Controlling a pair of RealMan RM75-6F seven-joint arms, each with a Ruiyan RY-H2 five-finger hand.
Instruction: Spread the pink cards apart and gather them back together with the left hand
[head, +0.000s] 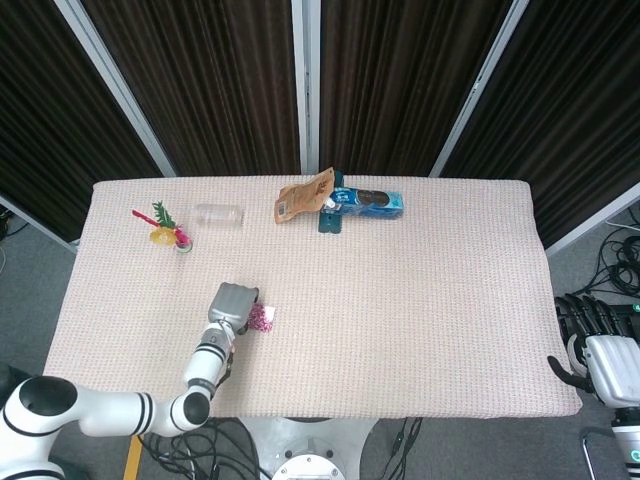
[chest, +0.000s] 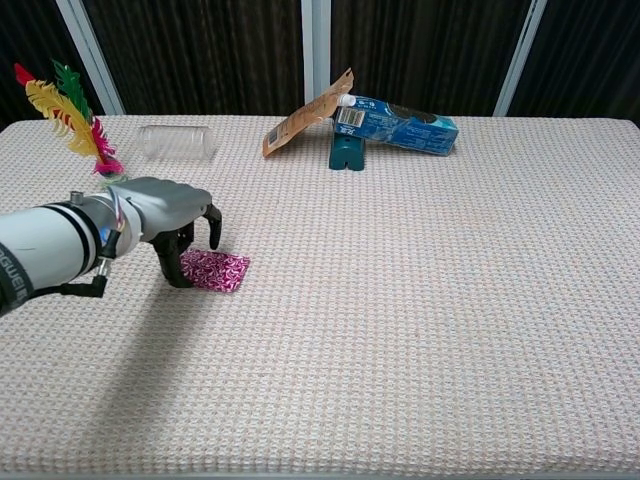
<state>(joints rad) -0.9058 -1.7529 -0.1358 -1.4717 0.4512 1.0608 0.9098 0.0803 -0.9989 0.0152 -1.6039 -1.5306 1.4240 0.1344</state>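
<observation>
The pink patterned cards (head: 264, 318) (chest: 218, 270) lie flat in a small stack on the left front part of the cloth-covered table (head: 420, 320). My left hand (head: 232, 302) (chest: 160, 215) arches over their left edge with its fingers curled down. The thumb touches the table at that edge, and the fingers hang just above the cards without pinching them. My right hand (head: 598, 352) stays off the table's right edge, fingers spread, holding nothing.
A feathered shuttlecock (head: 165, 228) (chest: 65, 110) and a clear plastic cup on its side (head: 218, 215) (chest: 177, 142) lie at the back left. A blue box (head: 367, 202) (chest: 400, 120), a brown pouch (head: 303, 197) and a teal stand (chest: 347, 152) sit at the back centre.
</observation>
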